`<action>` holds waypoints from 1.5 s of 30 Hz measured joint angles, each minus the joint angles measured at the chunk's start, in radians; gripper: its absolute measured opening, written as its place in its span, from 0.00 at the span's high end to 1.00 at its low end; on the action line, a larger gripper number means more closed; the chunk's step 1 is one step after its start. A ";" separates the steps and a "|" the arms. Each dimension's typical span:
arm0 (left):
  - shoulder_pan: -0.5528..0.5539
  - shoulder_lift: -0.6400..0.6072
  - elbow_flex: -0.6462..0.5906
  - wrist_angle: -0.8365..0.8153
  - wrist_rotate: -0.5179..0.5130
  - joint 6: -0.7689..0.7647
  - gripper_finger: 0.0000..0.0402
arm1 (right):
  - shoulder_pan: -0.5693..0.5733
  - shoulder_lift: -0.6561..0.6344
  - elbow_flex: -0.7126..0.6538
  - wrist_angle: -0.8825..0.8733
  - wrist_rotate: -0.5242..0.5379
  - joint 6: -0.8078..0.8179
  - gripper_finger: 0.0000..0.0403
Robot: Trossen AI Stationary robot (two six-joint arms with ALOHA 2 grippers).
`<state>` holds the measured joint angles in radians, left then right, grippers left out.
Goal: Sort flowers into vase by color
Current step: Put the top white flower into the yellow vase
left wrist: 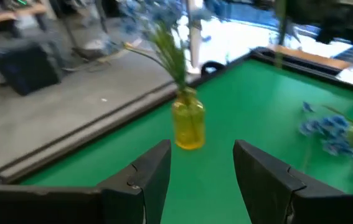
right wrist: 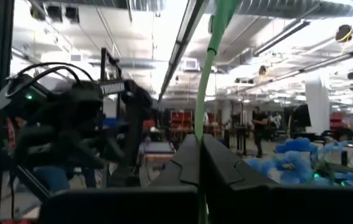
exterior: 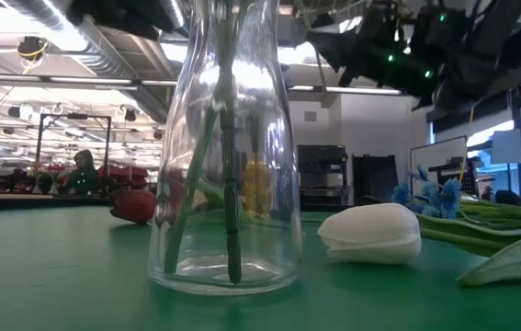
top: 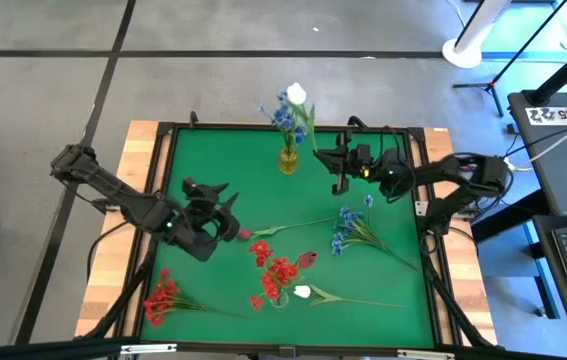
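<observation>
- Here, on the far side of the green table [top: 403, 300]: a yellow vase [top: 289, 160] standing up, with blue flowers [top: 281, 112] in it.
- Just beside that vase: the right gripper [top: 335, 168], fingers [right wrist: 185, 162] pressed together on a thin green stem [right wrist: 210, 74].
- At the top of that stem: a white tulip [top: 296, 94], up above the yellow vase.
- Over the left middle of the table: the left gripper [top: 228, 215], fingers [left wrist: 145, 180] part open, nothing between them, pointing at the yellow vase.
- Close by the left gripper: a dark red bud [top: 244, 234] lying flat, its stalk reaching toward the middle.
- Near the front edge: a clear vase [top: 279, 298] standing up, with red flowers [top: 281, 270] in it.
- Right next to the clear vase: a second white tulip [top: 303, 292], lying on its side.
- Also in the clear vase: another dark red bud [top: 307, 259], standing up.
- On the right side: a loose blue bunch [top: 348, 230], lying down.
- At the front left corner: a loose red bunch [top: 163, 295], lying down too.
</observation>
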<state>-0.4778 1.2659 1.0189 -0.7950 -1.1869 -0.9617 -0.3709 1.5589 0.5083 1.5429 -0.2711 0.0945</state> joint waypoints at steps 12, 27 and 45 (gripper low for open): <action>0.297 -0.062 -0.201 0.762 0.474 0.660 0.64 | -0.082 0.205 0.152 0.026 -0.186 0.033 1.00; 0.747 -0.073 -0.257 1.197 1.120 0.737 0.58 | -0.081 0.275 0.266 0.001 -0.248 0.082 1.00; 0.779 0.112 -0.228 1.439 1.206 0.709 0.48 | -0.020 0.275 0.319 -0.089 -0.288 0.129 1.00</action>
<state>0.3008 1.3783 0.7911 0.6443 0.0189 -0.2527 -0.3911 1.8336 0.8275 1.4543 -0.5593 0.2235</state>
